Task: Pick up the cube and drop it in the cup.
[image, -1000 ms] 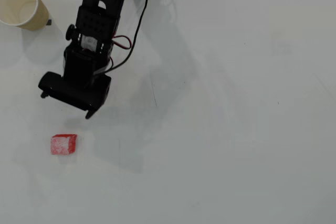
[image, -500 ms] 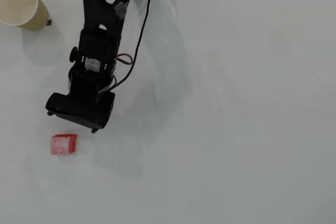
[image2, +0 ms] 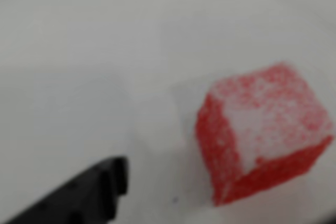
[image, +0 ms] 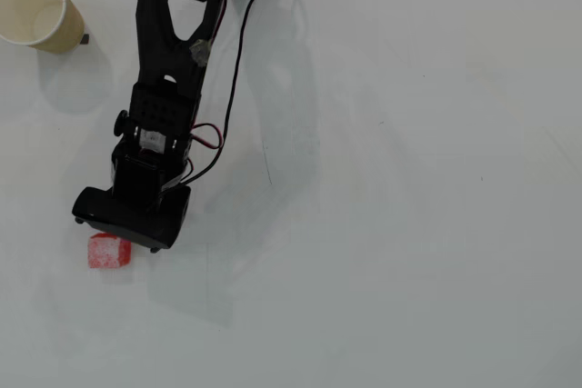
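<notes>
From overhead, my arm (image: 168,97) reaches down the picture from the top edge, black, with red and black wires looping along its right side. Its base is cut off by the frame. My gripper (image: 127,229) sits at the lower end, but my own wrist housing covers the fingers from above, so that view does not show how far apart they are.

The cube (image: 109,251) lies on the white table (image: 409,179) just below the gripper's lower left corner, touching or nearly touching its edge; I cannot tell which. It is red with a pale, scuffed top.

In the wrist view the cube (image2: 265,132) fills the right side, blurred, resting on the table with its whitish top tilted toward the camera. One dark finger (image2: 89,195) enters from the lower left corner, clearly apart from the cube, with bare table between them. The other finger's tip just shows in the lower right corner, so my gripper stands wide open. The left finger touches nothing.

The cup (image: 36,8) stands upright in the top left corner of the overhead view, well apart from the cube and left of my arm. Its rim is cut off by the left edge. The white inside shows nothing in it.
</notes>
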